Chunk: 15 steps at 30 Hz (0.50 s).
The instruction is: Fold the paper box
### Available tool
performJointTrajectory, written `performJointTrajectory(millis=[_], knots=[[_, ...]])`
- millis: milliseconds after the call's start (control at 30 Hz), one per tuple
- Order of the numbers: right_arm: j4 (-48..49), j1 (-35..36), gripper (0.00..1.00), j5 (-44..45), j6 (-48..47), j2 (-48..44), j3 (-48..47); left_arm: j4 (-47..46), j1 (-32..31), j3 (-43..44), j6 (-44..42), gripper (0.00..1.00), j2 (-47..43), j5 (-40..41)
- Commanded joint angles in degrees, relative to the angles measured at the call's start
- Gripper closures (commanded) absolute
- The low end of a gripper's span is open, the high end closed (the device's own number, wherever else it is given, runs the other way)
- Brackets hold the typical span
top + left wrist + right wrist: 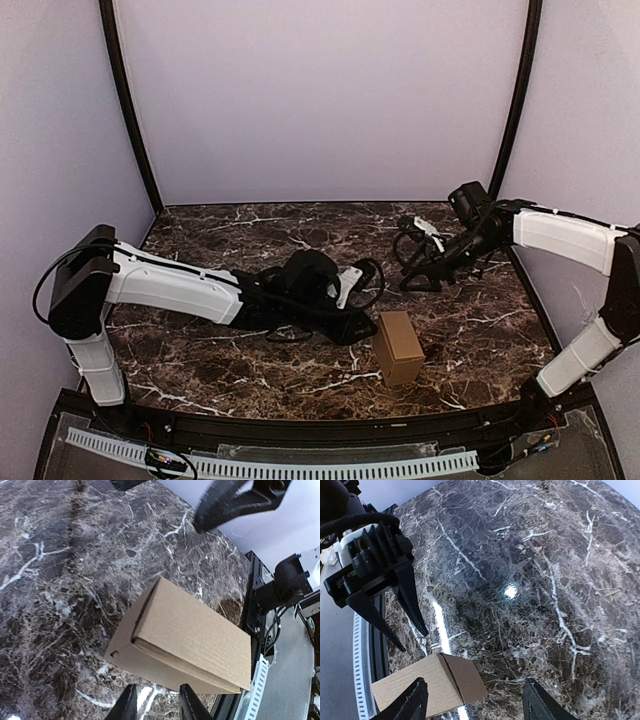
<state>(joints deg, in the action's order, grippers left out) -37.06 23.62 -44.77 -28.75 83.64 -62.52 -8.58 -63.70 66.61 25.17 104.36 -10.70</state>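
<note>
Standing upright on the dark marble tabletop (250,230), near the front edge and right of centre, the paper box (398,345) appears as a closed cuboid of plain brown cardboard. All visible faces are flat and square to one another. No flap sticks out.

Top view: the left gripper (355,325) is raised off the tabletop, just beside the box's left face. Contact cannot be judged from here. The right gripper (408,285) is behind the box and apart from it.

Left wrist view adds detail that the top view lacks. A folded-over panel edge runs along one long side of the box, with a thin seam beneath it and a small notch at the near corner. The left fingertips (125,707) stand a narrow gap apart with bare marble between them. The box is just ahead of them and is not gripped.

Right wrist view shows the box from its other side, with a vertical seam where two faces meet at a corner. The right fingertips (415,702) are spread wide and hold nothing. The left gripper's two black fingers point down just beside the box, their tips apart.

The box is shut on every side seen, so its interior is hidden.
</note>
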Motion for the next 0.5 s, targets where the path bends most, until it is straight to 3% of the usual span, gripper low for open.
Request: performJointTrajectory(millis=[0,167,467], knots=[[-4.82,0.11,0.41,-5.82,-4.23,4.14,-1.87,0.92,-1.37,2.57,-2.08,0.72,2.39,-8.77],[-5.49,0.07,0.46,-9.01,-7.47,7.11,-1.48,1.66,-1.61,4.48,-2.40,0.76,4.10,-10.63],[-6.95,0.10,0.48,-11.94,-10.21,8.64,-0.18,1.70,-0.96,6.18,-3.92,0.74,6.47,-9.21]])
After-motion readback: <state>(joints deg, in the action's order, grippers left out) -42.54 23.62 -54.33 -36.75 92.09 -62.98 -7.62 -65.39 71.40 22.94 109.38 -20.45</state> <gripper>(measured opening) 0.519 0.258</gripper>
